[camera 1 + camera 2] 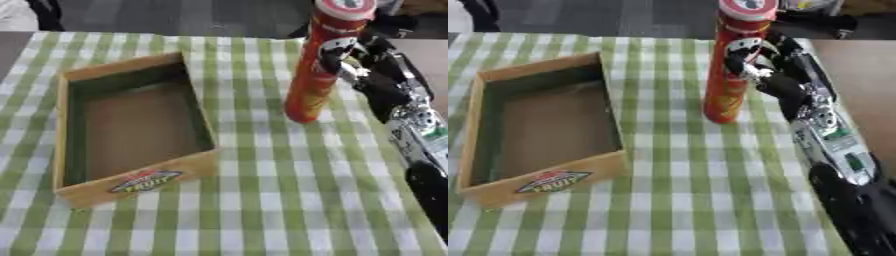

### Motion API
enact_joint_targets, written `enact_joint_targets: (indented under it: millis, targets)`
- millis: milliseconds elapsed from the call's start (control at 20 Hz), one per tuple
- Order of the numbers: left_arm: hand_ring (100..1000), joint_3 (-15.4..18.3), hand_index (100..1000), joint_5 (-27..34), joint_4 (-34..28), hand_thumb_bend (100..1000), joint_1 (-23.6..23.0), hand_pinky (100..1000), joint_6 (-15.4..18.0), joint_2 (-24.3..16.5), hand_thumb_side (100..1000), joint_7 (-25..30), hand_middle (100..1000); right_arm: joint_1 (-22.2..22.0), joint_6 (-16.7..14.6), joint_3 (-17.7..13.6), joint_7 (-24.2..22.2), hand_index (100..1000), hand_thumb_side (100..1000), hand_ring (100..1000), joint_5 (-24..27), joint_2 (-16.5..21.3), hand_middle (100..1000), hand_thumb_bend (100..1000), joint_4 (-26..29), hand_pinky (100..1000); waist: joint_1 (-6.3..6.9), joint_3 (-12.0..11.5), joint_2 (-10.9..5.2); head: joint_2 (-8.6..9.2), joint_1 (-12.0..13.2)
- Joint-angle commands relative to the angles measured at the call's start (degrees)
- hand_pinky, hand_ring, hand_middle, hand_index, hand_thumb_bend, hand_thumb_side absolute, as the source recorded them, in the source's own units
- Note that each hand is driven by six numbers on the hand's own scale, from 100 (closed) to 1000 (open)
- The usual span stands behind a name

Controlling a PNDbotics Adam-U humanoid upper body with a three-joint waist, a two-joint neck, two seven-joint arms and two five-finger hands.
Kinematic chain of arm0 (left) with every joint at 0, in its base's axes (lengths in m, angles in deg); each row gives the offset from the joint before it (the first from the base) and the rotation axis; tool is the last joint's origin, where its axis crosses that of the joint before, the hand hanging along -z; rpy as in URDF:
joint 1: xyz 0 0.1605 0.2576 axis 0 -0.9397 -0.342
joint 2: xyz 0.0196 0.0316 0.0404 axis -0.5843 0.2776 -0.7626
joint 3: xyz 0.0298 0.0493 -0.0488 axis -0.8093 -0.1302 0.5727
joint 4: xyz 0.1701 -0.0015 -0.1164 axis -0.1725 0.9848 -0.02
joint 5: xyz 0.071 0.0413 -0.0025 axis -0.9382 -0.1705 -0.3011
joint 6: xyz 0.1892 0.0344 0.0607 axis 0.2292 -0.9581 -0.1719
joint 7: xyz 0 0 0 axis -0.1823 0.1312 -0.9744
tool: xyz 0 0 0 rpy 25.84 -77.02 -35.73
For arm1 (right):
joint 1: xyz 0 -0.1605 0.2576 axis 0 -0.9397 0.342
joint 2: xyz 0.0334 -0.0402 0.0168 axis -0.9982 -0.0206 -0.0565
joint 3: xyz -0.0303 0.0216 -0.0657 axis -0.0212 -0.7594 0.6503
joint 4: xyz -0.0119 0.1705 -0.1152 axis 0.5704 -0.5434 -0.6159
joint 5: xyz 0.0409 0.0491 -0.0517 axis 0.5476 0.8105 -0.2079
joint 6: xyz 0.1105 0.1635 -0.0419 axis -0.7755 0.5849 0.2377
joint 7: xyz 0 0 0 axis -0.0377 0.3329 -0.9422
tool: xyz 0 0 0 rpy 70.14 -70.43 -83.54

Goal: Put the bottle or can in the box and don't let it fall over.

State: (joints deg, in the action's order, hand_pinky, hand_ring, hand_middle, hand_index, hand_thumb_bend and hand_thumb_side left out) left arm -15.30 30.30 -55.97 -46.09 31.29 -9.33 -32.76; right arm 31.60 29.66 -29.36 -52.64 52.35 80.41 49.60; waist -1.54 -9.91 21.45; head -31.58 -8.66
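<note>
Right arm: black and silver, enters from the near right corner and runs up the right side toward the far middle of the table. Green electronics show on the forearm casing.

Right hand (pixel 756 65): black with silver joints, at the far right of the table, set against the right side of the can at about mid-height. Fingers (pixel 741 52) curled round the can body, clamped on it.

Left hand: not seen in either view.

Tall red cylindrical can (pixel 319 70): chip-tube shape, white-rimmed lid with a red centre at the top. Stands upright, leaning slightly with the view; its base is on or just over the cloth, which one cannot be told. It is well to the right of the box and outside it. Printing on the body shows yellow and pale patches near the base; no words can be read.

Shallow rectangular wooden box (pixel 131 186): open top, brown floor, dark green inner walls, on the left half of the table. A sticker (pixel 145 181) on the near outer wall, red, green and yellow, reads what looks like "FRUIT".

Green and white checked tablecloth (pixel 280 200): covers the table under both items.
</note>
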Motion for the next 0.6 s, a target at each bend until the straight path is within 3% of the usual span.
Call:
enact_joint_targets:
  millis: [50,600]
  targets:
    - [914,0.2,847,0.3,-0.8,249,0.5,885,-0.1,-0.6,608,0.2,794,1.3,-0.1,0.0,0.8,858,183,906,-0.6,1.1,932,775,-0.1,792,0.1,-0.1,-0.74,1.03,-0.2]
    - [912,0.2,843,0.3,-0.9,239,1.0,886,-0.3,-0.3,614,0.3,792,4.0,-0.7,0.5,1.9,856,153,899,0.9,0.8,927,745,-1.9,793,0.02,-0.9,0.43,2.39,-1.0]
